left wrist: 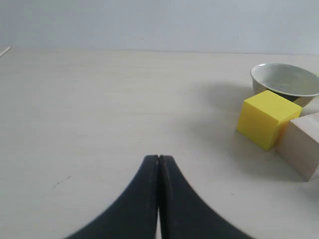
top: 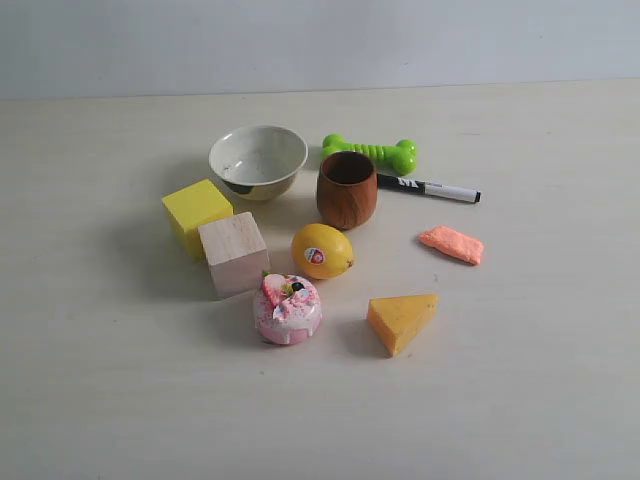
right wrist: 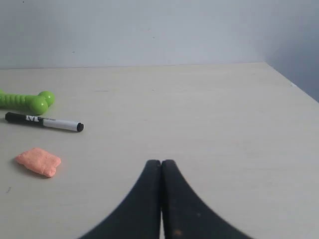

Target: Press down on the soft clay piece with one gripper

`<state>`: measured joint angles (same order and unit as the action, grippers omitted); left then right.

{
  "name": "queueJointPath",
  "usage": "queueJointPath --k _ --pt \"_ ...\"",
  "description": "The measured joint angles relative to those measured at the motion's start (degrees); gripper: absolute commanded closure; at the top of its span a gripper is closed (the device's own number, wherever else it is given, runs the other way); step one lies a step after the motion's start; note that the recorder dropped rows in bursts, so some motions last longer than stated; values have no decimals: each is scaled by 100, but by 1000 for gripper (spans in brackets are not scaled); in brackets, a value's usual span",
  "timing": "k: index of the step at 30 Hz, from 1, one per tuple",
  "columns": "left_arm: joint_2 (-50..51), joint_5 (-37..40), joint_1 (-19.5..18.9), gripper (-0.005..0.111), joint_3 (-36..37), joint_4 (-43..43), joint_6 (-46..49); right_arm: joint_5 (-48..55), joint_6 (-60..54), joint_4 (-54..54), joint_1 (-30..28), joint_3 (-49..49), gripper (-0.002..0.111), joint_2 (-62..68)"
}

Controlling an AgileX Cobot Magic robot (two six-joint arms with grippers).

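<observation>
The soft clay piece (top: 451,244) lies flat on the surface (top: 560,380), at the right of the group, near the black marker (top: 430,187) and apart from the cheese wedge (top: 402,320). Your right pincer (right wrist: 160,162) has its tips pressed together with nothing between them, well apart from the clay. Your left pincer (left wrist: 158,157) is closed and empty too.

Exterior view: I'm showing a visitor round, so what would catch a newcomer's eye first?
The pink frosted cake toy stands at the front of the cluster, the yellow lemon just behind it. The salmon-orange soft clay piece lies alone to the right, near the marker.
</observation>
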<state>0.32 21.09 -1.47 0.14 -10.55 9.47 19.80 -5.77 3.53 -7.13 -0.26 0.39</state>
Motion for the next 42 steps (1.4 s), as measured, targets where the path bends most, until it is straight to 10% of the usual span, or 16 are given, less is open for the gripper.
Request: queueJointPath --k 42 --pt "0 0 0 107 0 0 0 -2015 0 103 0 0 108 0"
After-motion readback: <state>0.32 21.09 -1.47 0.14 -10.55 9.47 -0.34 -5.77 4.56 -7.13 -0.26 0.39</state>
